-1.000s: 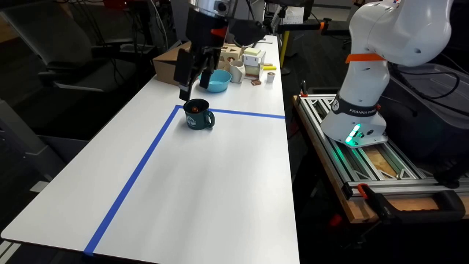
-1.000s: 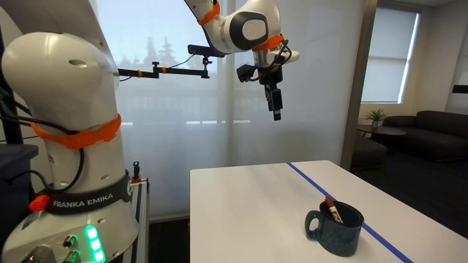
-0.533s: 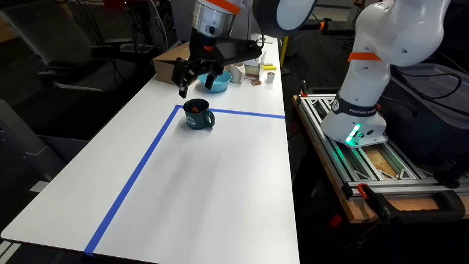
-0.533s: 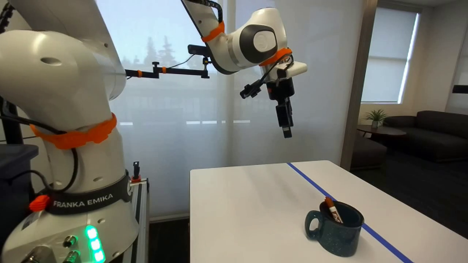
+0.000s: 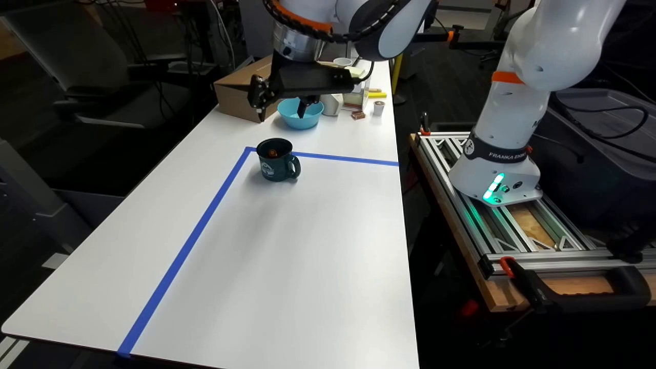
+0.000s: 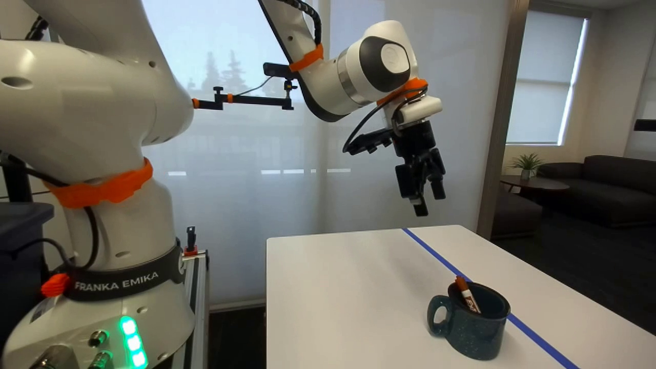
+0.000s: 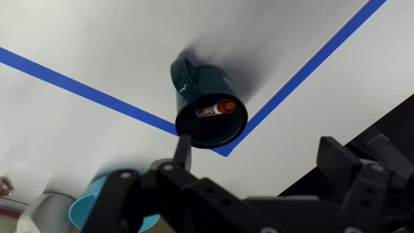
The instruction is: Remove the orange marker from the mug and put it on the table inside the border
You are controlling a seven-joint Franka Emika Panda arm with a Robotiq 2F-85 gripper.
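Note:
A dark green mug (image 5: 274,168) stands upright on the white table (image 5: 318,266), just inside the corner of the blue tape border (image 5: 197,233). The mug also shows in an exterior view (image 6: 474,335) and in the wrist view (image 7: 210,79). The orange-capped marker (image 6: 468,295) leans inside it, cap up near the handle side; it also shows in the wrist view (image 7: 215,109). Its lower end is hidden in the mug. My gripper (image 6: 429,202) is open and empty, tilted, above and apart from the mug. In the wrist view its fingers (image 7: 254,139) are wide apart, with the left fingertip overlapping the mug's rim.
A light blue bowl (image 5: 302,121) stands behind the border, with a cardboard box (image 5: 238,95), a white pitcher (image 5: 333,104) and a small cup (image 5: 378,108) near it. The table's long edge runs beside the robot base (image 5: 492,174).
My gripper has come down and shifted right in an exterior view, and has turned and tilted so both fingers show apart there. The mug and marker have not moved.

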